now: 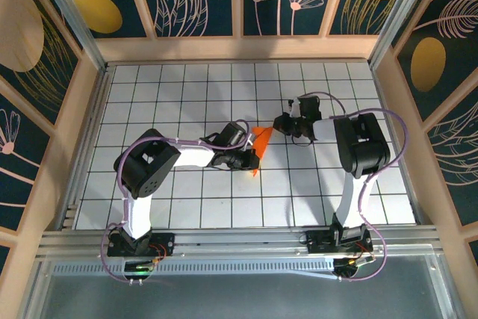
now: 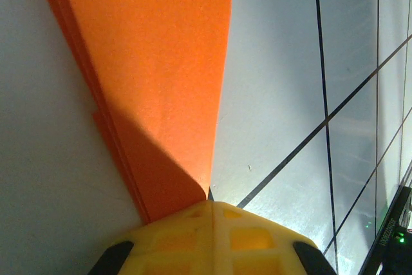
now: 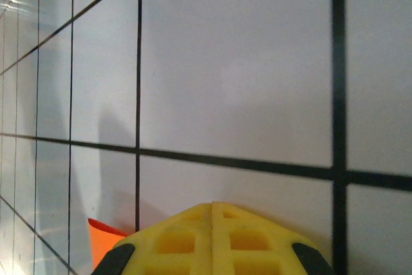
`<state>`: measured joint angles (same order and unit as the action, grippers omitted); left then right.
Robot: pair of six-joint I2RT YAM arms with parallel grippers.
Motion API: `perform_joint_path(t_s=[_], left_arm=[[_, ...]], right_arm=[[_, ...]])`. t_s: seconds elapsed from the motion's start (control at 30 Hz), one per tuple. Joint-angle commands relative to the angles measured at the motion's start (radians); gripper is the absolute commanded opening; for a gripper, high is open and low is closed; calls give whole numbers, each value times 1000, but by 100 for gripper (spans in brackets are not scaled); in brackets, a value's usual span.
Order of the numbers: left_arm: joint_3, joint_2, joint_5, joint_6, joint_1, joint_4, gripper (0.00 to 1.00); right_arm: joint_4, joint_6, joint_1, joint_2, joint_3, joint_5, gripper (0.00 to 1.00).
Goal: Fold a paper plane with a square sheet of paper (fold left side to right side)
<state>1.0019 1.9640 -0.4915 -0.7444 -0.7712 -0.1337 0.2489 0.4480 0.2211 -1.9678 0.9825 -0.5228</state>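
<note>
Plainly found the square sheet of paper (image 2: 161, 62) running lengthwise from the closed left fingers (image 2: 220, 227), touching; closed right fingers (image 3: 217, 233) just beside its corner.

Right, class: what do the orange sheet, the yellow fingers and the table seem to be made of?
Sheet: thin matte paper, probably; layered edges, sharp crease. Fingers: moulded yellow plastic, seemingly; recessed pockets. Table: smooth, slightly glossy white board; soft reflections.

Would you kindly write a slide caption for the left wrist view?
Closed left gripper meets the folded orange paper at its narrow end, gridded table alongside.
</note>
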Motion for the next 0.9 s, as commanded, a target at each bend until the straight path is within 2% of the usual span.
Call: perform_joint_path(t_s=[0.0,0.2,0.47,0.63,0.87], left_arm=[[-53,35,98,8,7,139,3],[-55,35,97,3,7,129,3],[-54,32,99,3,7,128,3],[-66,22,105,-3,7,115,3],[-60,25,107,-4,8,112,3]], right_arm=[[-62,-40,-34,-44,35,75,0],[-91,-48,-44,21,40,73,0],[-100,11,-22,254,-132,-10,0],[-47,107,44,372,-264,-67,0],[-4,178,161,362,-273,-74,0]])
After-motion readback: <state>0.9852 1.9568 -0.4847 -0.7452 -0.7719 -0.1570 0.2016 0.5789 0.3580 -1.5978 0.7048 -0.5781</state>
